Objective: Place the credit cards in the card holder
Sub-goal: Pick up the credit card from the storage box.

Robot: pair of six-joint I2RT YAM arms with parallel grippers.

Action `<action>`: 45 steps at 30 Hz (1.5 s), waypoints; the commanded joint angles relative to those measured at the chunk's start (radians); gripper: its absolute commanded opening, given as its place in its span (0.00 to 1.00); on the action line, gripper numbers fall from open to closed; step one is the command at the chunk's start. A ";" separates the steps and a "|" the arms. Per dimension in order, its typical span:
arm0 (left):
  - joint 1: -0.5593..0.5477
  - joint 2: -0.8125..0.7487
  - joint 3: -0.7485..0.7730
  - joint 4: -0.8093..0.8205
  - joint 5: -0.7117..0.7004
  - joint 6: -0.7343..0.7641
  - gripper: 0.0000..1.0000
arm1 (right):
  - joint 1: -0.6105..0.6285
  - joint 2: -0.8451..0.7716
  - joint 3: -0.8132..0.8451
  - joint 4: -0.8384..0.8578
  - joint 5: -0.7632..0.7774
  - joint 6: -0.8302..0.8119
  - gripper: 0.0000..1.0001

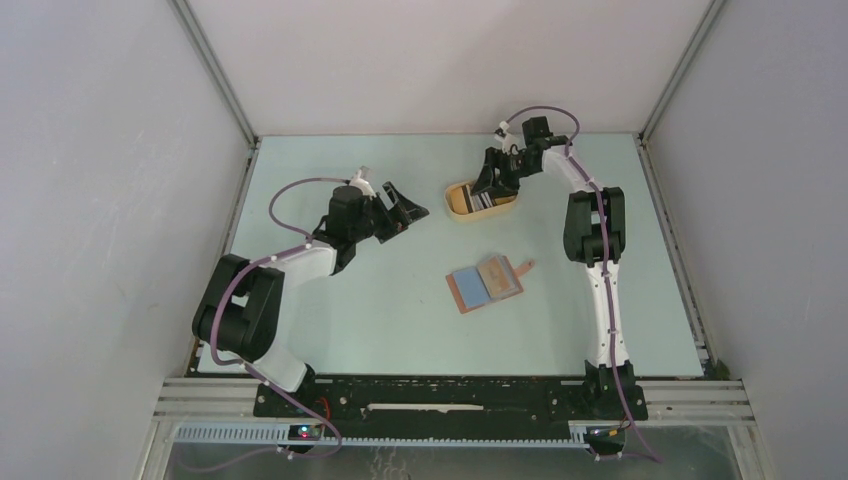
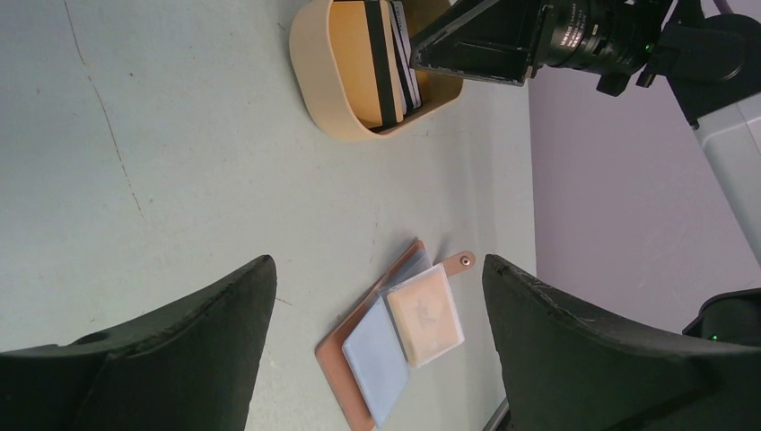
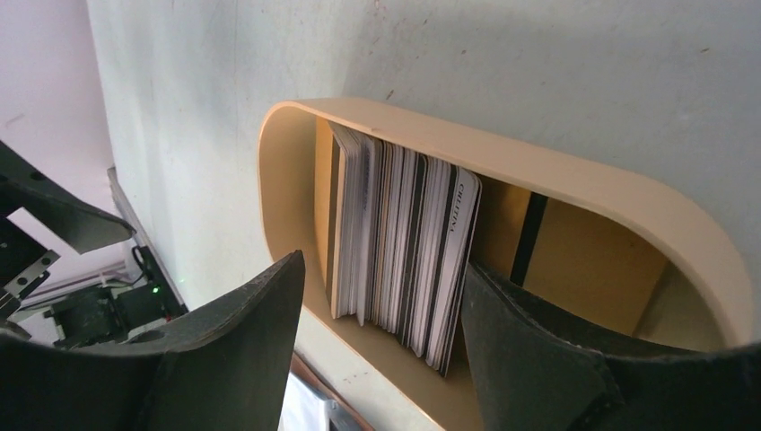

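Several credit cards (image 3: 404, 242) stand on edge as a stack in a yellow oval tray (image 3: 538, 171) at the back of the table (image 1: 480, 198). My right gripper (image 3: 381, 269) is open and reaches down into the tray, one finger on each side of the stack, holding nothing; it also shows in the top view (image 1: 497, 180). The card holder (image 1: 487, 284), a reddish-brown wallet, lies open at mid-table with clear pockets and its snap tab showing. My left gripper (image 1: 405, 212) is open and empty, hovering left of the tray; the wallet (image 2: 395, 341) lies far off between its fingers.
A yellow card with a black stripe (image 3: 538, 251) leans in the tray beside the stack. White enclosure walls stand at the table's left, back and right. The right arm's wrist camera (image 2: 583, 36) hangs over the tray.
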 commanded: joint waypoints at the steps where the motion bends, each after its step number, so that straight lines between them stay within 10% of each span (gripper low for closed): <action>1: 0.007 0.009 0.041 0.040 0.021 -0.010 0.89 | 0.006 0.001 -0.027 0.010 -0.103 0.038 0.71; 45: 0.007 0.025 0.043 0.055 0.045 -0.021 0.89 | -0.038 -0.050 -0.049 0.099 -0.261 0.121 0.63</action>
